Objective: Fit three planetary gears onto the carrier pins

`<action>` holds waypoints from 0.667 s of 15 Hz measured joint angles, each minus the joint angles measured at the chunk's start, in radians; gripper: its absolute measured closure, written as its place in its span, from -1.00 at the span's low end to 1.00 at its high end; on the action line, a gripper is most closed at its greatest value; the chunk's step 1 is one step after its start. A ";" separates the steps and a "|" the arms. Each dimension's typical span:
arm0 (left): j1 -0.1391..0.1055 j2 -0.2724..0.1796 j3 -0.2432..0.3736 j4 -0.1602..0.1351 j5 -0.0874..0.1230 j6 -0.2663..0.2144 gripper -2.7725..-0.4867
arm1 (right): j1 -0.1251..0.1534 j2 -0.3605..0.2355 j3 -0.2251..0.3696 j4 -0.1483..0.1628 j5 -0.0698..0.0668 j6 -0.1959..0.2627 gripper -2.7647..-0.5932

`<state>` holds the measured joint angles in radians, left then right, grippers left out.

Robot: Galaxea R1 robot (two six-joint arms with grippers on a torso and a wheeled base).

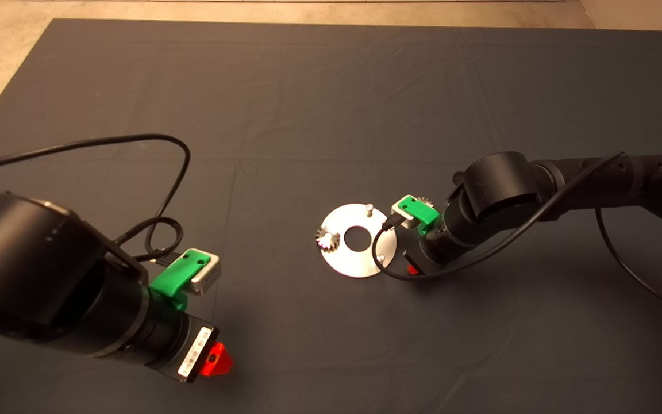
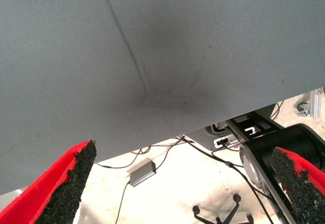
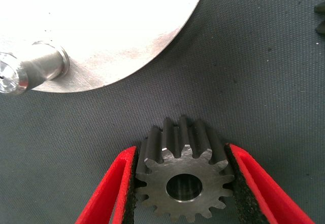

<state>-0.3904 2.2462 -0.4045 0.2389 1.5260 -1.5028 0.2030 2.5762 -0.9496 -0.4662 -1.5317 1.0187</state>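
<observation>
One planetary gear (image 3: 185, 181) pinched in right gripper (image 3: 183, 193).
Beside disc (image 3: 117, 26); left gripper (image 2: 183, 183) idle, fingers spread, empty.

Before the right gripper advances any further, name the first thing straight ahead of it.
The right gripper, shut on a planetary gear, probably meets the disc's edge first, near a bare carrier pin; depth is unclear.

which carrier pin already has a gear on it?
The pin on the disc's left edge: a gear sits there. The far pin and the near-right pin stand bare; the right tool grips another gear.
</observation>
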 joint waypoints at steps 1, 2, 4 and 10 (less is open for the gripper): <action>0.000 0.000 0.001 0.000 0.000 0.000 -0.75 | 0.005 0.000 0.000 0.001 0.000 0.000 0.56; 0.000 0.000 0.001 0.000 0.000 0.000 -0.75 | 0.011 0.000 0.001 0.003 0.000 0.000 0.56; 0.003 0.000 0.002 0.000 0.000 0.000 -0.75 | 0.029 0.000 0.007 0.008 -0.001 0.001 0.56; 0.012 0.000 0.010 0.000 0.000 -0.001 -0.75 | 0.085 0.027 0.016 0.042 -0.002 0.004 0.56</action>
<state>-0.3785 2.2462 -0.3945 0.2389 1.5260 -1.5034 0.2879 2.6030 -0.9340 -0.4243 -1.5338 1.0228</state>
